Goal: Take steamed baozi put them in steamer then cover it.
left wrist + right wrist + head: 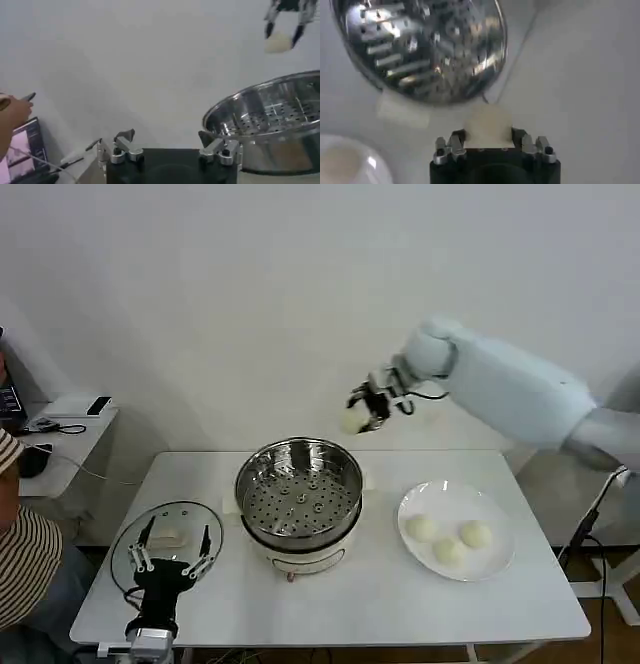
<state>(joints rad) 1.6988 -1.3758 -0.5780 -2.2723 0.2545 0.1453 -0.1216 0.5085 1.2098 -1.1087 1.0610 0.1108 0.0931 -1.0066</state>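
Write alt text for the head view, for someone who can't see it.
The right gripper holds one bun in the air behind the empty steel steamer at the middle of a white table. Three more buns sit on a white plate on the robot's right. The left gripper, fingers open, hovers over the glass lid.
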